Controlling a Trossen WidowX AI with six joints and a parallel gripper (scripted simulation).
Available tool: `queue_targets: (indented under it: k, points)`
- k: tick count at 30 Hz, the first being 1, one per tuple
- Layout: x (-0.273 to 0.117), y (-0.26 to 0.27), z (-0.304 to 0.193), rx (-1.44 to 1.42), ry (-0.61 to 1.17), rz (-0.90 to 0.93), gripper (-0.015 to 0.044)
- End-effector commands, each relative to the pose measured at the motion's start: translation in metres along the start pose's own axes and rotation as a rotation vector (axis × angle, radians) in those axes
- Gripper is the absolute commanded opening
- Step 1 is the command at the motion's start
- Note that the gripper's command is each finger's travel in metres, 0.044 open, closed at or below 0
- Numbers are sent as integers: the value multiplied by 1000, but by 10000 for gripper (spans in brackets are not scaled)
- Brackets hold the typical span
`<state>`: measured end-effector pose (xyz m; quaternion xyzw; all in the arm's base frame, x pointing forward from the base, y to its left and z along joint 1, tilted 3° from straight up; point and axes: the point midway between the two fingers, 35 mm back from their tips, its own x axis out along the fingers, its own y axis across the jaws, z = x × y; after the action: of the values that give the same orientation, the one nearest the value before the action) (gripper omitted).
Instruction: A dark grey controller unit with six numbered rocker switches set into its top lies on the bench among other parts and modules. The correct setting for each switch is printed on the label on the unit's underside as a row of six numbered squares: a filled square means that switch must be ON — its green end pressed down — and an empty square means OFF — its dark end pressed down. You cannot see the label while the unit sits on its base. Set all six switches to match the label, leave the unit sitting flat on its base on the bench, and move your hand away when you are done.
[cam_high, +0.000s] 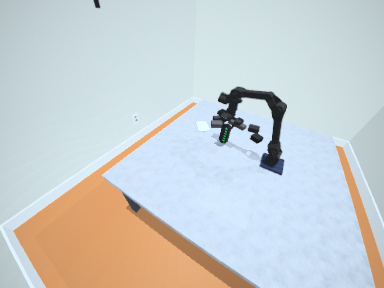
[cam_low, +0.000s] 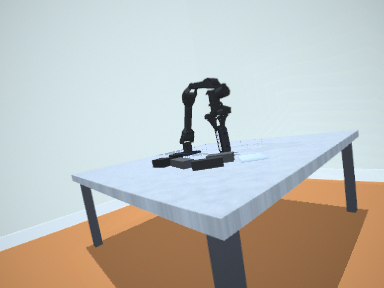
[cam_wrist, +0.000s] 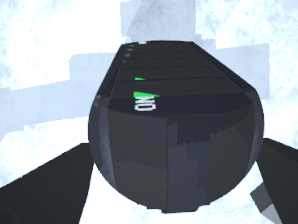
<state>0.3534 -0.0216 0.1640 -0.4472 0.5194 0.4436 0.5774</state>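
Observation:
The dark grey controller unit (cam_high: 225, 134) (cam_low: 224, 140) (cam_wrist: 172, 130) is on end, slightly tilted, below the arm. Its lower end is close to the bench top (cam_high: 170, 165) (cam_low: 140, 182); whether it touches is unclear. The wrist view shows its rounded upper end close up, with the ON mark and the switch face foreshortened behind it. Two green switch parts show there; a row of green marks shows in the top view. My gripper (cam_high: 226, 124) (cam_low: 221, 126) (cam_wrist: 176, 151) is shut on the unit, one finger on each side. The underside label is hidden.
Several dark modules lie close by, including a grey block (cam_high: 216, 123), two black blocks (cam_high: 254, 128) (cam_high: 256, 137) and a black block (cam_low: 207, 164) nearest the exterior camera. A white card (cam_high: 202, 126) (cam_low: 253, 158) lies beside them. The arm's blue base plate (cam_high: 277, 166) is on the bench.

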Motion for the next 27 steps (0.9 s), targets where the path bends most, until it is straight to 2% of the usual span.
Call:
queue_targets:
  k: [1, 27]
  points:
    - [7, 1, -5, -2, 10, 19, 338]
    - [12, 2, -26, -2, 11, 19, 338]
